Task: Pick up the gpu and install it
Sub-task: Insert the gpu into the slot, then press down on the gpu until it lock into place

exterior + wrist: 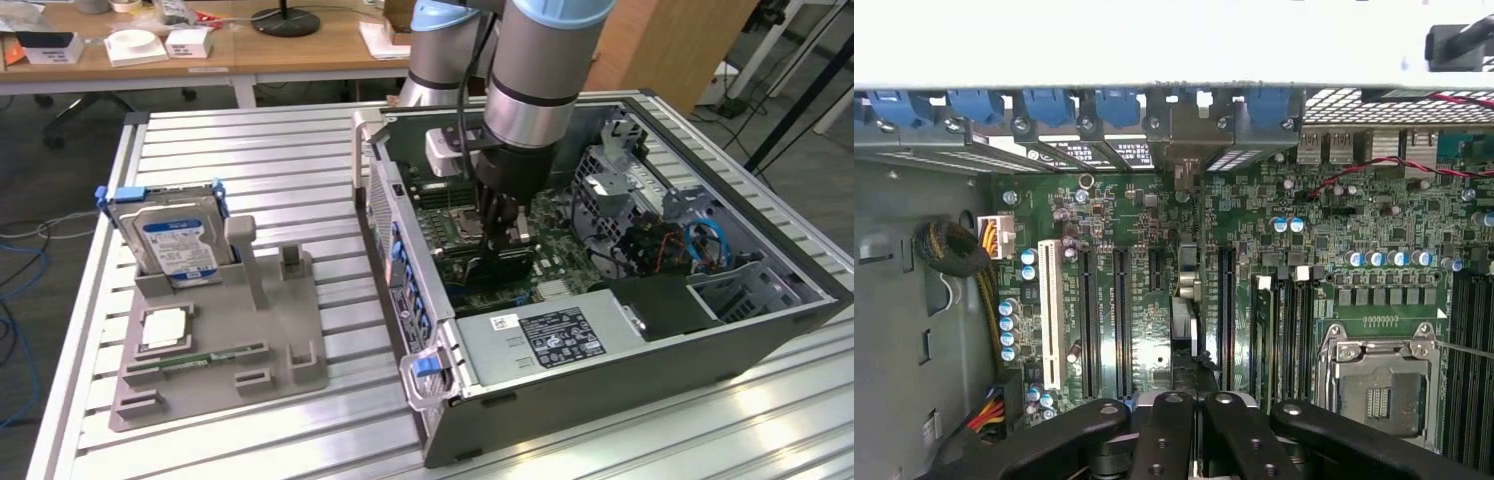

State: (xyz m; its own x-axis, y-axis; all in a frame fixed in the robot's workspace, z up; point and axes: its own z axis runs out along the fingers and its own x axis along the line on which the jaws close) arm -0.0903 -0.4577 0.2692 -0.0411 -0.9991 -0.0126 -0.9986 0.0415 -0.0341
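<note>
The gpu (1187, 300) stands edge-on as a thin dark blade over a motherboard slot, its metal end bracket against the case's rear slot openings. In the exterior view it is the dark card (511, 262) right under the arm, inside the open computer case (400, 250). My gripper (1199, 425) hangs just above the card's upper edge with its black fingers (1164, 430) drawn together. The card's near end runs under them, and I cannot tell whether it is pinched. From outside, the gripper (505, 238) reaches straight down into the case.
A grey fixture (267, 340) on the slatted table holds a hard drive (178, 245), a processor chip (163, 328) and a green memory stick (207, 357). Inside the case are the processor socket (1379, 385), the power supply (561, 335) and loose cables (667, 245).
</note>
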